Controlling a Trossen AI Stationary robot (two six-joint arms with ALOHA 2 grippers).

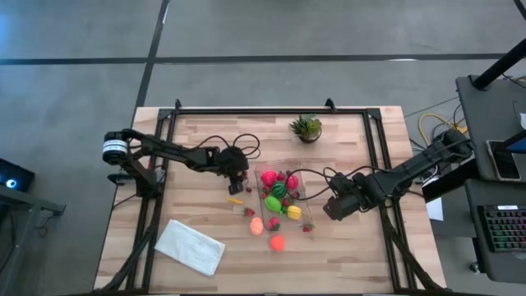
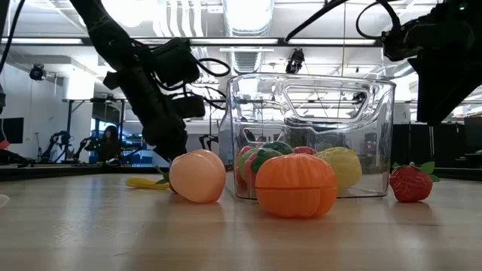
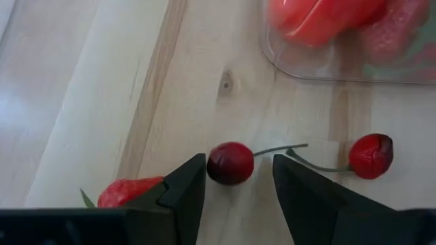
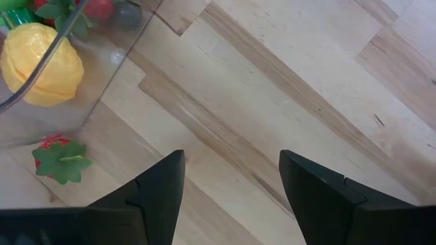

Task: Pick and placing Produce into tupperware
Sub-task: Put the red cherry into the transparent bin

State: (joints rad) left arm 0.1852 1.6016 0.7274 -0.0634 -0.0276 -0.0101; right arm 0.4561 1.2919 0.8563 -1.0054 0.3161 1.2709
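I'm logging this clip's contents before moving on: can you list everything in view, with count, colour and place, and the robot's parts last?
tupperware: one, clear, table centre, already holding several toy fruits (red, pink, lime green, striped green, yellow).
peach-coloured fruit: one, on the wood near the container.
orange fruit: one, on the wood beside the peach-coloured one.
strawberries: two loose, red, one on the container's right side.
cherries: a stemmed red pair, left of the container.
potted plant: one, green, far edge.
white cloth: one, folded, near left corner.
left gripper: open, straddling one cherry.
right gripper: open, empty, over bare wood right of the container.
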